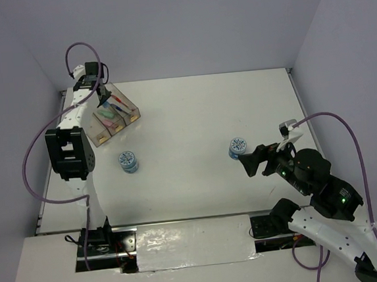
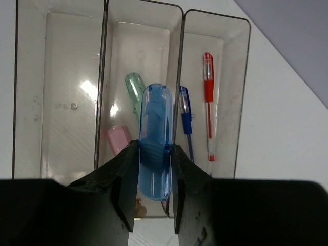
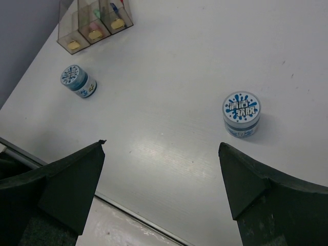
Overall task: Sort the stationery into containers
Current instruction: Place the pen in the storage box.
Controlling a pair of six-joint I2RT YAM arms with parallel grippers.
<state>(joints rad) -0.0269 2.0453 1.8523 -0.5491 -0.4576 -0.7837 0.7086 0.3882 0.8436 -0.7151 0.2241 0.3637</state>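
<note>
At the far left the left gripper grips a blue bar between half-closed jaws over the middle of three clear bins, where a green bar and a pink bar lie; a blue pen and a red pen lie next door. One jar stands near the bins, and a second jar well right, just beyond the wide-open, empty right gripper

Blue bar; red pen; blue-white, seemingly splash-patterned jar.
</note>
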